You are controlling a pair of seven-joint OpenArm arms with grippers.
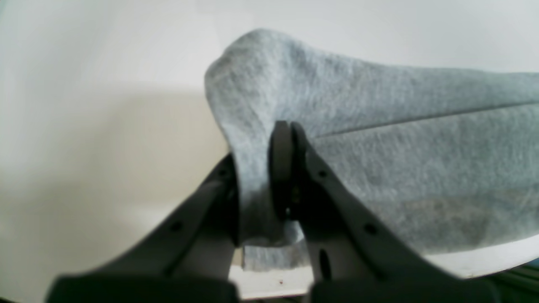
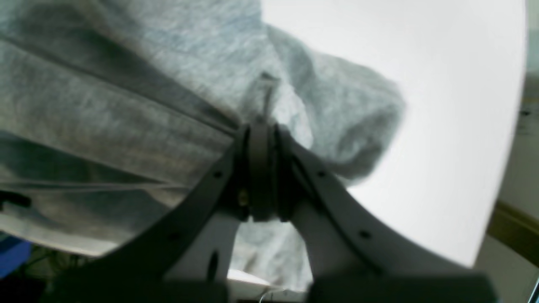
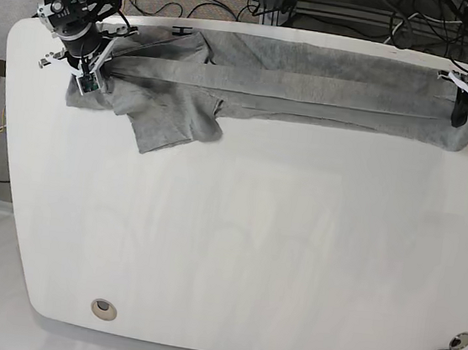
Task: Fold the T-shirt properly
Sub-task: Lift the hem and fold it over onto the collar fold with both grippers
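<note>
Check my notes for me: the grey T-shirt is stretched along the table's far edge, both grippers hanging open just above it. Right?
Not quite: both grippers are shut on the T-shirt. The wrist views show the left gripper and right gripper pinching cloth. It does lie stretched along the table's far edge.

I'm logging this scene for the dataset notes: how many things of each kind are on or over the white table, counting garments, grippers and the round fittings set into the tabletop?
Garments: 1, the grey T-shirt
Grippers: 2, the left gripper and the right gripper, each shut on the shirt
Round fittings in the table: 2, one and another
Total: 5
</note>
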